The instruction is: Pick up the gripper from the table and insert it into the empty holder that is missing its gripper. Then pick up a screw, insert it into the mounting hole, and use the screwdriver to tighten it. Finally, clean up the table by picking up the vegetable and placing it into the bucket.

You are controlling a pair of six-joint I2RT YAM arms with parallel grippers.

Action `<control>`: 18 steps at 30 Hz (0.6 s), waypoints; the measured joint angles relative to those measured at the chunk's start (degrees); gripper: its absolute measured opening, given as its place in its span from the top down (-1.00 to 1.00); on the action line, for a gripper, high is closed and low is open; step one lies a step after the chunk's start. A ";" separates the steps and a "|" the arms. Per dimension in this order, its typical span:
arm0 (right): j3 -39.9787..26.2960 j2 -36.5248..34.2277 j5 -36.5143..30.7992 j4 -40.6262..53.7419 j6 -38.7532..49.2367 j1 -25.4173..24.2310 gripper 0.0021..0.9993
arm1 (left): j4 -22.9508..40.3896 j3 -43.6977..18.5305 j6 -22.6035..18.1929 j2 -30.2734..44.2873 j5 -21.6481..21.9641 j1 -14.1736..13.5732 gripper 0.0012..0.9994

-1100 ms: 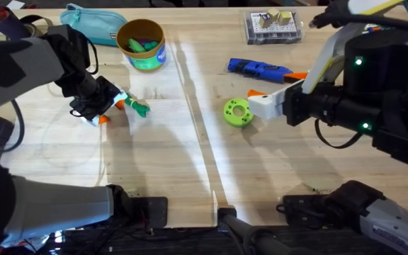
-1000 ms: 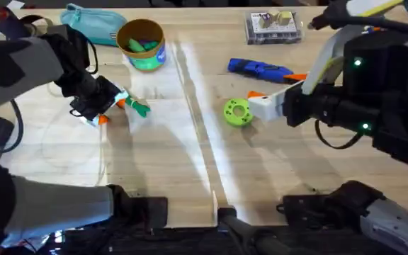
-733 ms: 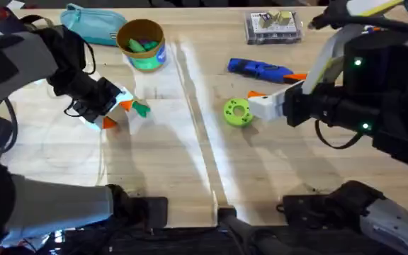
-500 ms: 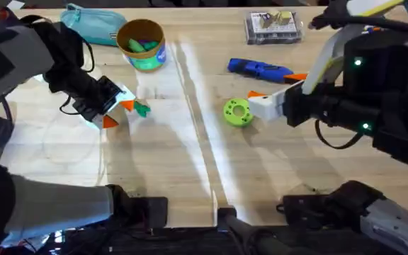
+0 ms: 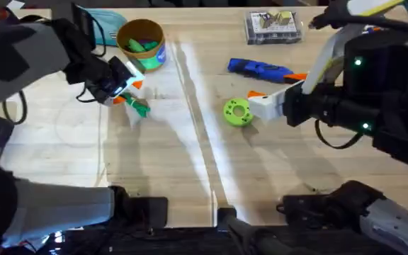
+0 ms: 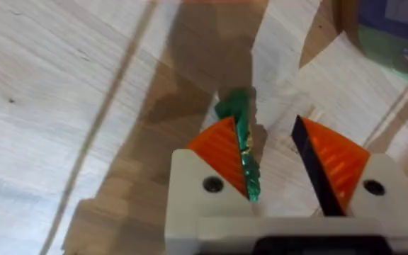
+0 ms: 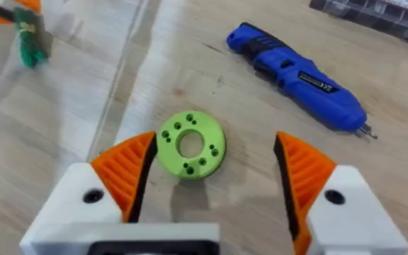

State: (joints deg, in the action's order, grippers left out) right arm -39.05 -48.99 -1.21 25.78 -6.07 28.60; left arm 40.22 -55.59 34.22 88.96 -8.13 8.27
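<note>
Green toy vegetable lies on the table, touching one pad while the left fingers (image 6: 222,152) look spread; it is still outside the tan-rimmed bucket (image 5: 142,44). Right fingers (image 7: 307,166) stay spread, empty.

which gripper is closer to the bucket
Left. The left gripper hangs just below-left of the bucket, with the toy vegetable at its fingers. The right gripper sits across the table by the green disc.

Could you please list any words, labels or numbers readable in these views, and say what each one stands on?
None can be read.
screwdriver: a small white label on the blue body, too blurred to read.
bucket: a green-teal side label, its print too small to read.
light-blue pouch: a dark tag mark, unreadable.
clear parts box: no legible text.
</note>
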 joint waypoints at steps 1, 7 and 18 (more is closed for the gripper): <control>0.00 0.00 0.00 0.00 0.01 0.00 -0.95 | -0.42 0.00 0.17 0.89 0.01 -0.64 -0.02; 0.00 0.00 0.00 0.00 0.01 0.00 -0.95 | 0.62 -0.97 1.76 3.62 1.21 -1.92 -0.02; 0.00 0.00 -0.04 0.00 0.02 0.00 -0.95 | 3.68 -1.14 2.63 5.47 2.51 -2.08 0.08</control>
State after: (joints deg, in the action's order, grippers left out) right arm -39.05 -48.99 -1.26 25.78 -6.04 28.60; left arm 43.91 -56.73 36.85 94.43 -5.62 6.20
